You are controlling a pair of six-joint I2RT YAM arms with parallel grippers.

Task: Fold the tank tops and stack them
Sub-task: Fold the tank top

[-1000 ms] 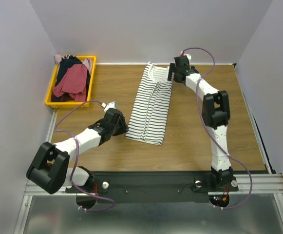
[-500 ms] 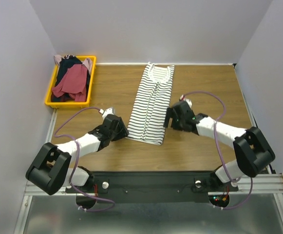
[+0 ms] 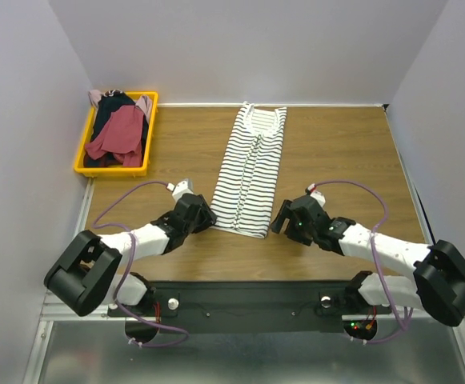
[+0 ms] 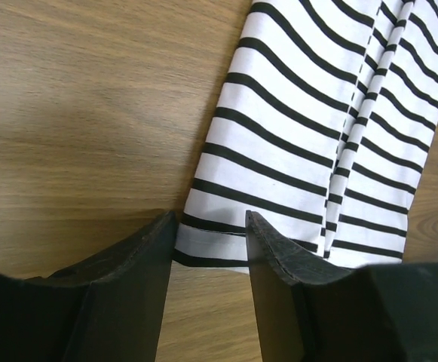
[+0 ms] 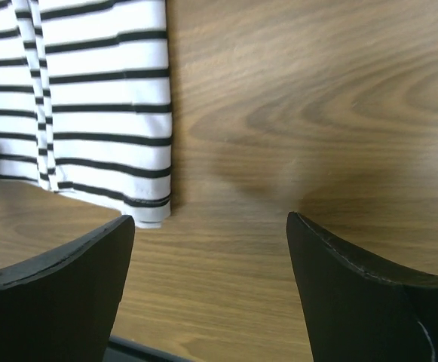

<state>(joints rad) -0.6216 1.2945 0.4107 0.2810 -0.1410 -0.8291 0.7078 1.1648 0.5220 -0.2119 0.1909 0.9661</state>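
I have the striped tank top [image 3: 250, 172] lying flat on the table [image 3: 336, 152] as a long narrow strip, its sides folded in to meet along the middle, the scooped neck at the far end and the hem towards the arm bases. Both arms are low at that hem, one at each corner, which I judge is the set-up for lifting the near end and folding it up towards the neck. The left gripper [image 4: 209, 226] is only partly open, its narrow gap lined up on the left hem corner, with nothing held. The right gripper [image 5: 211, 226] is spread wide over bare wood just beside the right hem corner, also holding nothing. The other tops, a dark red top [image 3: 120, 132], a navy top [image 3: 112, 108] and a pale pink top [image 3: 96, 96], sit heaped in the yellow bin [image 3: 110, 170] at the far left, well apart from the work. I can read no brand, label or writing anywhere.
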